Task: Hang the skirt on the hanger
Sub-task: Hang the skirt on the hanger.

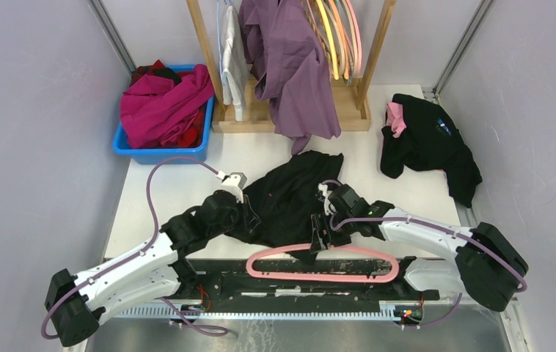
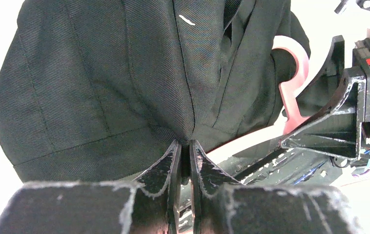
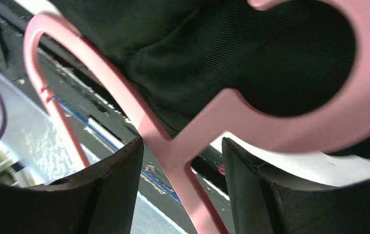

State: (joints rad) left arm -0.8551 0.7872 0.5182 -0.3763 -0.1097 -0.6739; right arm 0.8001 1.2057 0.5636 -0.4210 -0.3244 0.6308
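From where I stand the job looks about midway. The black skirt (image 1: 290, 194) lies crumpled on the worktop (image 1: 187, 205), and only its near edge overlaps the pink hanger (image 1: 319, 279), so getting it onto the hanger is yet to do. The left end effector (image 2: 185, 144) is pinched tight on a fold of skirt, with the cloth spreading just beyond its tips. The right end effector (image 3: 183, 146) stands wide, straddling the hanger's neck without clamping it, and the skirt lies directly beyond.

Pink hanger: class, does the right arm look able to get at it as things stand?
Probably yes. The right end effector straddles the pink hanger near its hook, open, with a gap on either side; the black skirt is not between its fingers.
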